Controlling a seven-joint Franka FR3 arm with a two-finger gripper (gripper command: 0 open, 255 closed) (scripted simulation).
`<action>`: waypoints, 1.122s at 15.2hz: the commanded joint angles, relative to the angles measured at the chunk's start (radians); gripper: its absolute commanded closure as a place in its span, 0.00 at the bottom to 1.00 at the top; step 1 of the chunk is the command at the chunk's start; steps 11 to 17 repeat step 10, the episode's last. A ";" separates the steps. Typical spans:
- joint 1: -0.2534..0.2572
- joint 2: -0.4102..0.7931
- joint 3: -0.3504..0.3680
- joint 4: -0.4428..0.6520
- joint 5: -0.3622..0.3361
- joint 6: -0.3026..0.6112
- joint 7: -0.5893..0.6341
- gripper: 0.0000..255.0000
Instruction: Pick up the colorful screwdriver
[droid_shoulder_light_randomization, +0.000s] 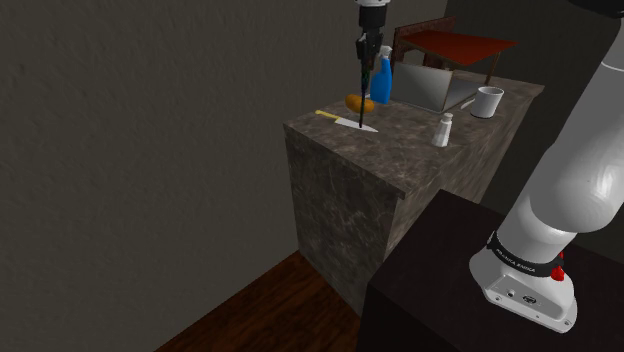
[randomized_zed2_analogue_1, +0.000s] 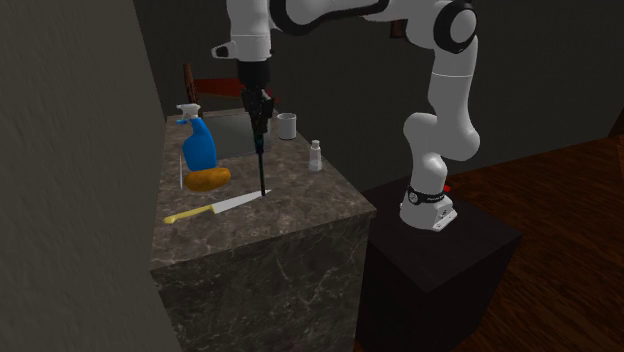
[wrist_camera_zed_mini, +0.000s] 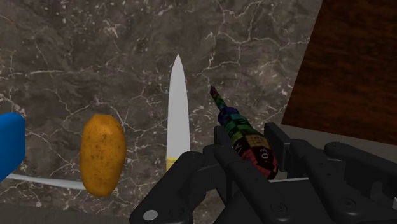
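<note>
Clamping closed around the thick striped handle, the gripper holds the colorful screwdriver upright, tip down just beside the knife; it seems light and stiff, and the handle is the right place to grip.

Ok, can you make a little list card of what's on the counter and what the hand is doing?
hand: shut on the rainbow screwdriver, tip pointing down
near its tip: knife, yellow handle, flat on the counter
beside knife: yellow-brown potato, blue spray bottle
further back: white mug, small white shaker
counter: dark marbled stone
</note>
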 joint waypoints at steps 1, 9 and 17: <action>-0.001 0.004 -0.001 0.033 0.001 -0.029 -0.002 1.00; -0.004 0.027 -0.003 0.159 0.007 -0.133 -0.005 1.00; -0.004 0.028 -0.003 0.159 0.007 -0.133 -0.005 1.00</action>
